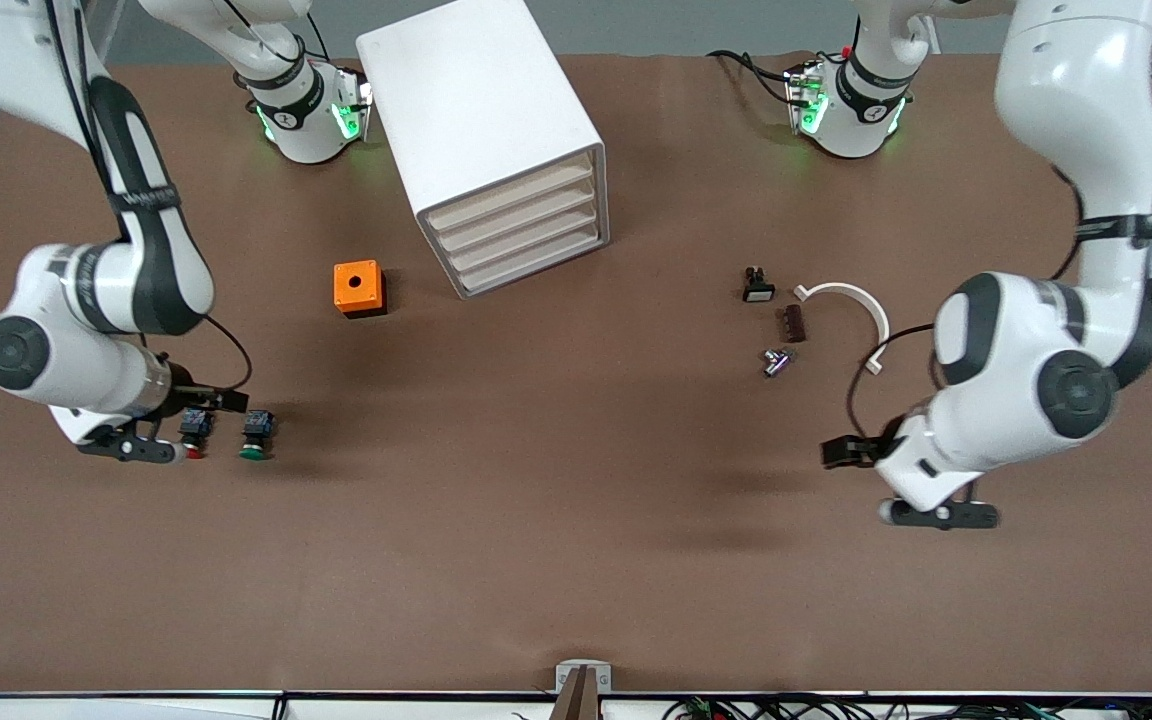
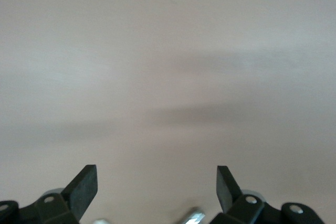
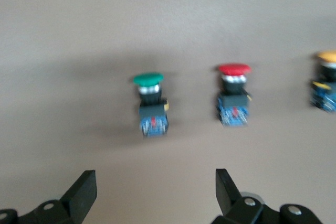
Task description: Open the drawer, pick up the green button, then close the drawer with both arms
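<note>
Green-capped button lies on the table at 3 o'clock of right gripper, fingers apart, cap toward camera; right arm nearer. Drawer shut. Left gripper apart, moves fast over bare table.

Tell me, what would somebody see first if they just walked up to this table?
Probably the big white cabinet standing on the brown table, with all four drawers shut. Then the bright orange box beside it. The right gripper, open, hangs over a row of little buttons, the green button nearest its middle.
</note>
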